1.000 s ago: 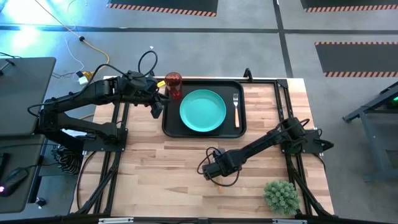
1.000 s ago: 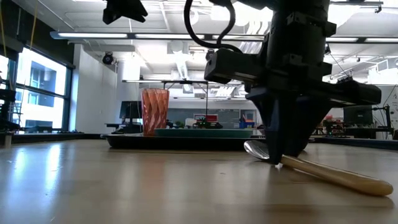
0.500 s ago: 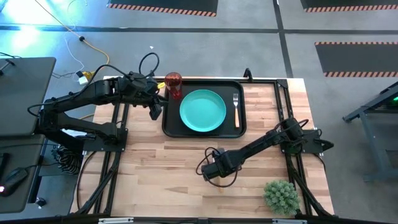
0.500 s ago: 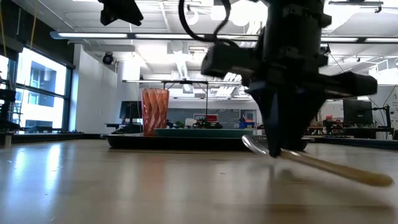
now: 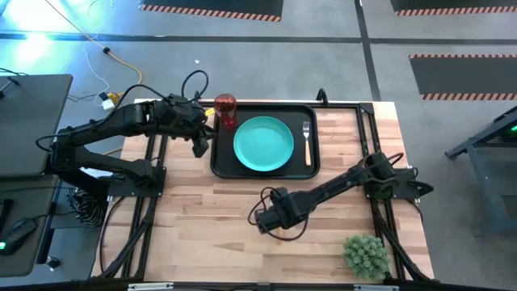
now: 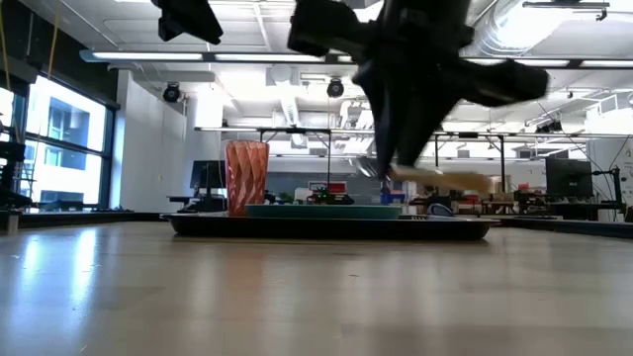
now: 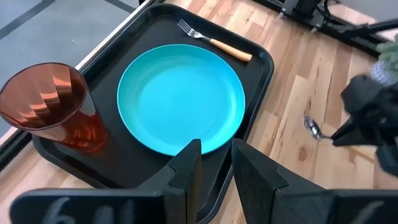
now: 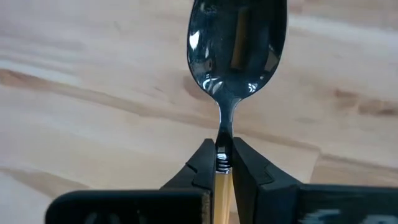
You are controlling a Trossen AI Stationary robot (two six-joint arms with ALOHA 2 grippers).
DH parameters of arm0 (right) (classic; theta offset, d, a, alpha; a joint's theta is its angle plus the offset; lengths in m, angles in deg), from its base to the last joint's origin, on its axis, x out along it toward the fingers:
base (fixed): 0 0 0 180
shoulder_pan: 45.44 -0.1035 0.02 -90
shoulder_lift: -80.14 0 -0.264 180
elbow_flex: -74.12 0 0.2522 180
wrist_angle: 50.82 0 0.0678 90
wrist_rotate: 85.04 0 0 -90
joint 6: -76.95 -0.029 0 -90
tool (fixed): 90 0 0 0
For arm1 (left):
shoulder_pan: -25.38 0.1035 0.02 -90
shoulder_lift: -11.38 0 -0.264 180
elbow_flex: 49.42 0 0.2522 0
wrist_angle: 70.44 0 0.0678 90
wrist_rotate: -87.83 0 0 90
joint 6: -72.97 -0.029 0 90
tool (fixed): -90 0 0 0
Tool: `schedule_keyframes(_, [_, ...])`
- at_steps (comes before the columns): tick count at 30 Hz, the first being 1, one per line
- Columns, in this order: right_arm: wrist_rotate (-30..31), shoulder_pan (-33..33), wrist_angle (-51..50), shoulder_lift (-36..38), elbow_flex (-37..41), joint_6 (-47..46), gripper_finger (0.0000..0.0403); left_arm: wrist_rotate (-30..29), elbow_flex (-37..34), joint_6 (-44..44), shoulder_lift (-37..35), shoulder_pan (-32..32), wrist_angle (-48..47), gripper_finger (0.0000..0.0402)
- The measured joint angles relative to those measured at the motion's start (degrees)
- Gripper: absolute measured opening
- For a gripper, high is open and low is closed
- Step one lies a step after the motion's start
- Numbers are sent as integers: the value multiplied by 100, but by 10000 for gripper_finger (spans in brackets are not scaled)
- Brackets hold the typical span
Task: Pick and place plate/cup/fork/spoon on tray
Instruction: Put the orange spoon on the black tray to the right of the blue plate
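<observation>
Right tool (image 8: pixel 222 163): clamped on the spoon (image 8: pixel 237 46), held clear above the tabletop (image 5: pixel 218 218).
Left tool (image 7: pixel 216 163): fingers apart, held beside the tray (image 5: pixel 220 166).

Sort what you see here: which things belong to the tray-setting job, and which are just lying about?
Job: tray, plate, cup, fork, spoon held by the right gripper.
Lying about: small green plant, yellow cable on the floor.
</observation>
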Motion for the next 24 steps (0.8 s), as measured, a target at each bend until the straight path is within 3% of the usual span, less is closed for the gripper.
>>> schedule_keyframes(12, [794, 378, -1851, 59, -1152, 606, 12, 1, 0, -228, 0, 0, -74, 79])
schedule_keyframes(24, [1898, 1304, -2876, 1164, -1211, 1770, 12, 1, 0, -227, -1, -1, -65, 78])
